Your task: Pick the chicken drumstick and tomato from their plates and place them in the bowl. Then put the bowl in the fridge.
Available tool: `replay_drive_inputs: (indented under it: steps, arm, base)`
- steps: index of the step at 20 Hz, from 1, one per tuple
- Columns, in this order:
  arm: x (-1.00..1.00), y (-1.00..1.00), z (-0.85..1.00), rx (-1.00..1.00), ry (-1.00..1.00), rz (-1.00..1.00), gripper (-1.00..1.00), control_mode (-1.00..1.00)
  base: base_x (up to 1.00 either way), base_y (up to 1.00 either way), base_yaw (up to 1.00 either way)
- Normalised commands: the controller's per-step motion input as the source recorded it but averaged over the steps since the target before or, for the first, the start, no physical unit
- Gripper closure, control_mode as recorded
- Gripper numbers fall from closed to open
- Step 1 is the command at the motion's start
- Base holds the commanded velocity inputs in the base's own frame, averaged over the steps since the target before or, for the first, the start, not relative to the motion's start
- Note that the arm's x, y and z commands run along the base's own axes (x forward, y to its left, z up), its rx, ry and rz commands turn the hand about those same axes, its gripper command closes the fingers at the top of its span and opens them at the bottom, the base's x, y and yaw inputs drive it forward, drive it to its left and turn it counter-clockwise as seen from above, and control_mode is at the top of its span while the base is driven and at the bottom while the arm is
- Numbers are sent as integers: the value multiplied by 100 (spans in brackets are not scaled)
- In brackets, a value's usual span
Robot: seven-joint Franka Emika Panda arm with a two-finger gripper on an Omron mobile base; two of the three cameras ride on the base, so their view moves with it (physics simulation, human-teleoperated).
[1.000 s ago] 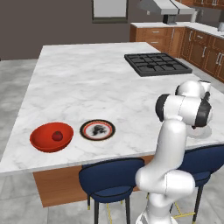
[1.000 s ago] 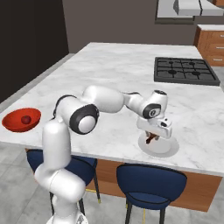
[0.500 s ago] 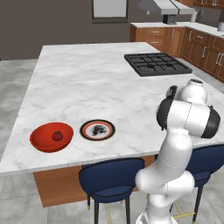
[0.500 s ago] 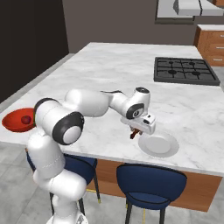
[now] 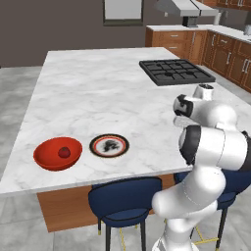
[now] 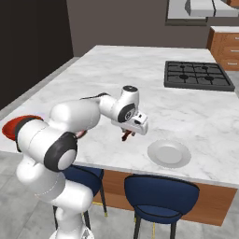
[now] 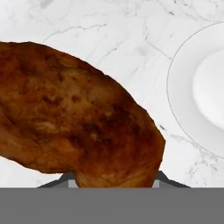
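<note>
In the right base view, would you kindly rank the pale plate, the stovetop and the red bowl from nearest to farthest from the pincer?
1. Pale plate, just right of the pincer.
2. Red bowl, far left, partly behind the arm.
3. Stovetop, at the counter's far right.
Bowl and stovetop are nearly equal.

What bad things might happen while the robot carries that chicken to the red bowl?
The chicken drumstick hangs from the fingers above bare counter, so it might slip and land there. The bowl sits far off near the counter's edge; a hard drop could nudge it or knock the tomato out.
</note>
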Motion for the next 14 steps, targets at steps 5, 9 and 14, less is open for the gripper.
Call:
replay_drive_inputs:
  steps: [5,9,14]
  arm:
    - [2,68,36,0,0,10,100,-100]
    - [3,71,28,-3,0,10,100,-100]
    - [0,75,9,-6,0,10,100,-100]
  base:
    - [0,0,0]
    - [0,0,0]
    - [0,0,0]
